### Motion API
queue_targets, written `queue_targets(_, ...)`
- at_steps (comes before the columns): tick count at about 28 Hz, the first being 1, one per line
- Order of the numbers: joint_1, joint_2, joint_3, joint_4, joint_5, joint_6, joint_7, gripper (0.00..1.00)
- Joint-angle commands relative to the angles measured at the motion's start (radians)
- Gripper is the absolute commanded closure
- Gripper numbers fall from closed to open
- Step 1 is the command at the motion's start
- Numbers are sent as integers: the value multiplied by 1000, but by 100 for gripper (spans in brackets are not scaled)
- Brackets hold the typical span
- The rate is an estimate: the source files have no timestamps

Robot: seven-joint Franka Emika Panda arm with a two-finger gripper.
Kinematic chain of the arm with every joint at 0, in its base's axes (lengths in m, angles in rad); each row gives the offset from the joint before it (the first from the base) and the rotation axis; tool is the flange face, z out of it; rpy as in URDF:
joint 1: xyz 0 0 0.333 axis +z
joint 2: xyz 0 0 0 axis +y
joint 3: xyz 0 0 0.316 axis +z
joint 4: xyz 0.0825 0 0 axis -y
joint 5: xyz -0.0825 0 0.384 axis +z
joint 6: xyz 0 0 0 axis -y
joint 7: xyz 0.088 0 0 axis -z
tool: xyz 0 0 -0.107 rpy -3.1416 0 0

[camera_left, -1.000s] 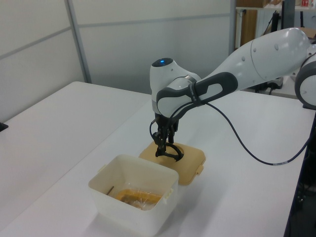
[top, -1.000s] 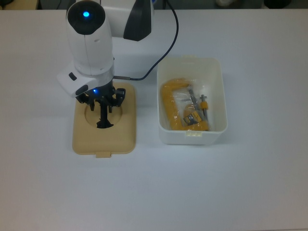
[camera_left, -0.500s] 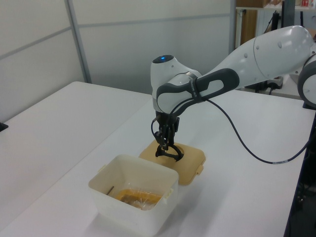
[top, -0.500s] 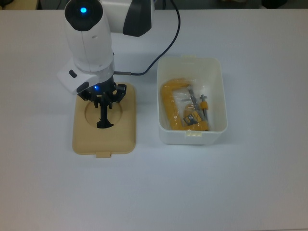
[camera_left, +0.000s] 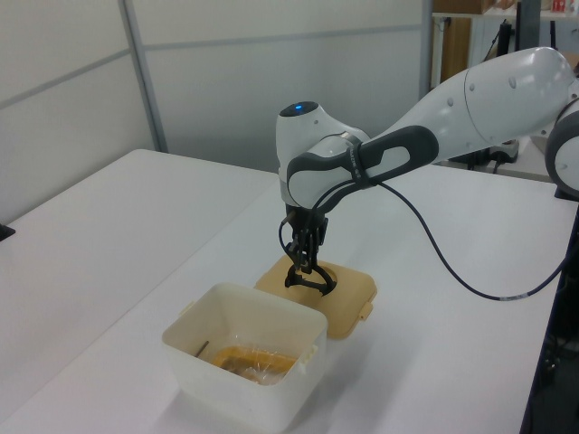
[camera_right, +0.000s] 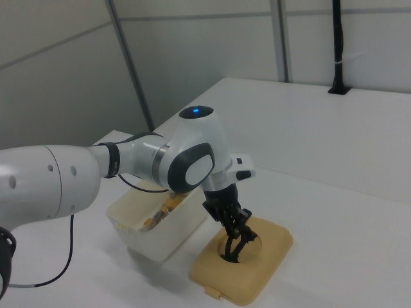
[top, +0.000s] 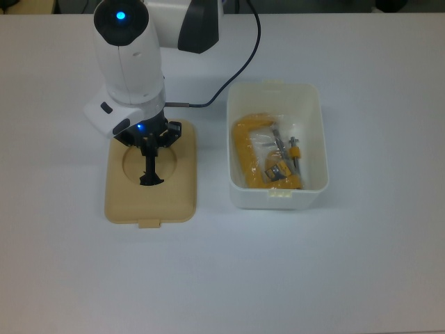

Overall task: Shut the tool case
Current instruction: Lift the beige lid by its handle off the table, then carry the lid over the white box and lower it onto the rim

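With tan plastic lid point(top: 150, 178) flat on white bench point(top: 334, 264), nothing closed yet. End effector point(top: 149, 147) closing on lid's black handle point(top: 150, 169). Left: lifting and seating on open white tub point(top: 277, 146), close by toward the top view's right.

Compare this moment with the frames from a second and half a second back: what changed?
Little. The arm's wrist shifted slightly toward the top view's top over the second, while the gripper stayed down at the black handle in the lid's round recess. It is closing on the handle. The lid has not lifted or slid. The tub, open, and the yellow clamp inside it are unmoved.
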Motion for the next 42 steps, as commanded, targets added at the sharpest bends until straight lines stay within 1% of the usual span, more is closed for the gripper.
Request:
queue_targets(1, -6, -16, 1, -13, 19, -18, -35, 89)
queue_targets(3, -7, -13, 2, -13, 19, -16, -35, 92)
queue_targets(4, -7, -12, 2, -11, 19, -15, -35, 96)
queue_targets(6, -9, -12, 1, -11, 19, -13, -37, 100)
queue_targets(12, -9, -12, 1, -11, 19, -13, -40, 100)
queue_targets(16, -9, -28, -5, 4, 18, -27, -54, 100)
queue_targets(21, -9, -96, -10, 13, 18, -94, -54, 100)
queue_targets(23, -9, -137, -10, 29, 18, -149, -54, 100)
queue_targets(27, -7, -173, -10, 67, 19, -237, -54, 100)
queue_targets(28, -7, -174, -8, 91, 21, -283, -54, 100)
queue_targets(32, -7, -176, -7, 151, 29, -353, -51, 100)
queue_targets(35, -6, -180, -2, 190, 65, -418, -46, 100)
queue_targets(38, 3, -191, 2, 202, 88, -462, -38, 100)
queue_targets(40, 16, -193, 7, 202, 93, -464, -34, 100)
queue_targets(42, 42, -191, 12, 202, 91, -462, -9, 100)
